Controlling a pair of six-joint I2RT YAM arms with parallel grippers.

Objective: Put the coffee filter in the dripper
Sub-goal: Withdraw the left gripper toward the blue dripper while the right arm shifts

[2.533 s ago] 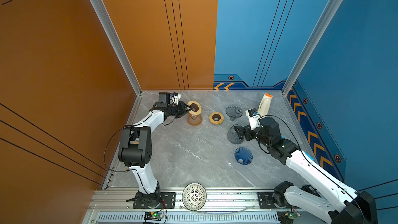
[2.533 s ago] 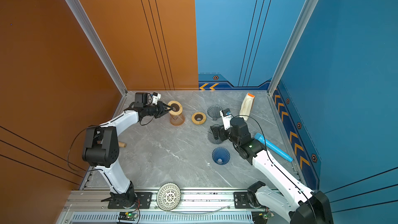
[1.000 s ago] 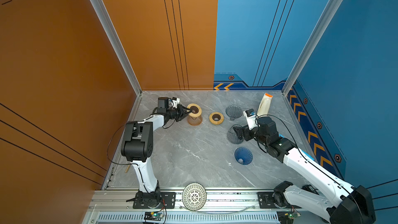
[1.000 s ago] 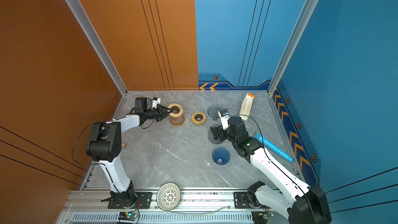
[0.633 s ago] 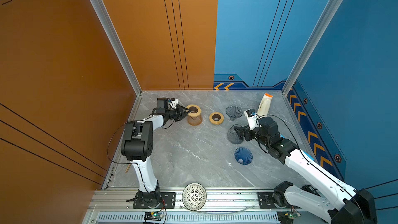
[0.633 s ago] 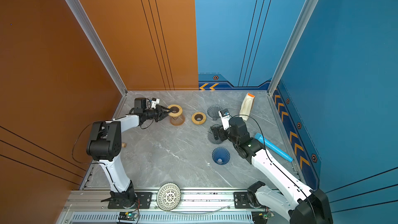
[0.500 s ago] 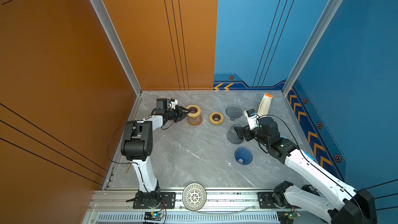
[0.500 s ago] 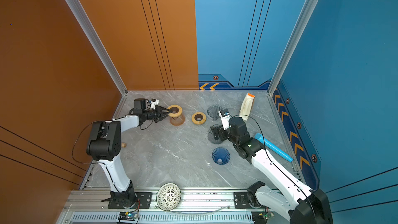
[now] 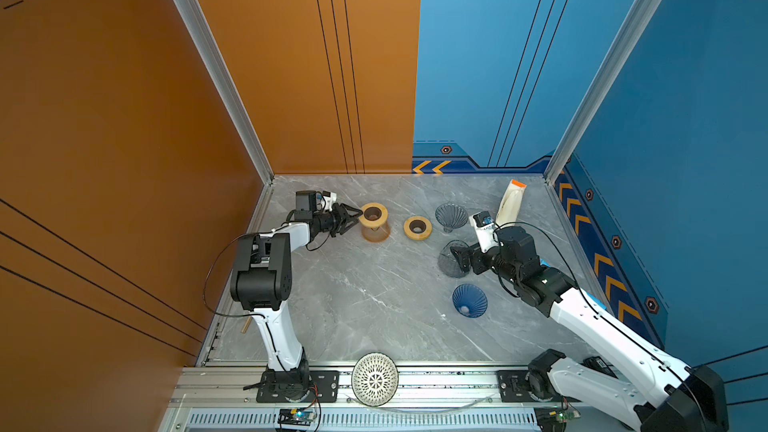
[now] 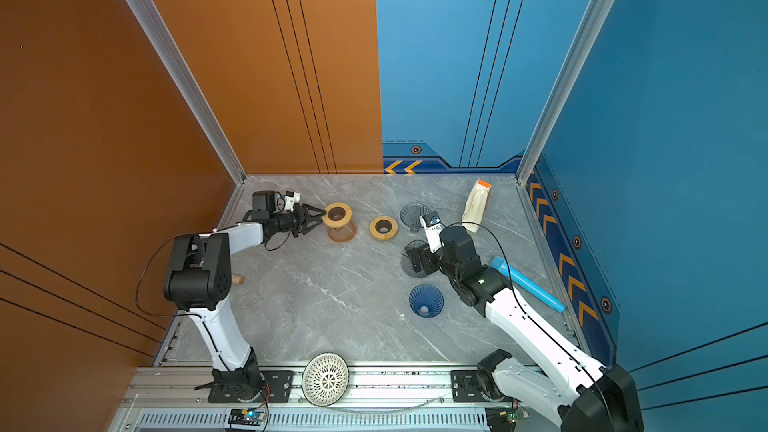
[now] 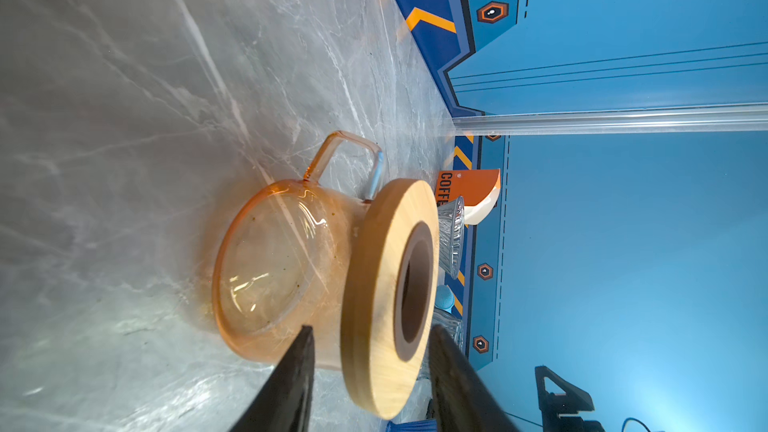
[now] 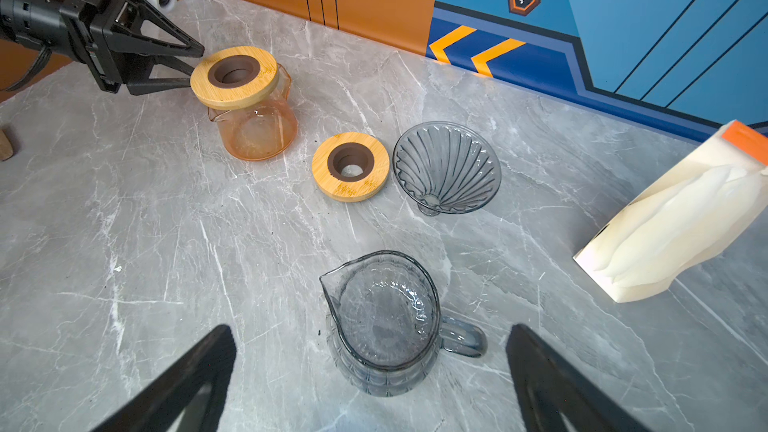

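The coffee filter pack (image 9: 510,203), a white bag with an orange top, leans at the back right, also seen in the right wrist view (image 12: 673,218). A grey ribbed dripper (image 9: 451,216) (image 12: 446,168) stands near it, and a blue dripper (image 9: 469,300) lies nearer the front. My left gripper (image 9: 357,218) (image 11: 371,328) is open, its jaws on either side of the wooden ring (image 11: 386,297) on the amber carafe (image 11: 282,268), with gaps showing. My right gripper (image 9: 457,260) (image 12: 371,328) is wide open over the grey glass carafe (image 12: 384,322), holding nothing.
A second wooden ring (image 9: 417,227) lies flat between the amber carafe and the grey dripper. A white lattice bowl (image 9: 375,379) sits on the front rail. A blue tube (image 10: 528,278) lies by the right wall, and a small cork piece (image 10: 237,279) lies near the left arm.
My left gripper's jaws have spread apart at the wooden ring and the arm has drawn back slightly to the left. The right arm has barely moved.
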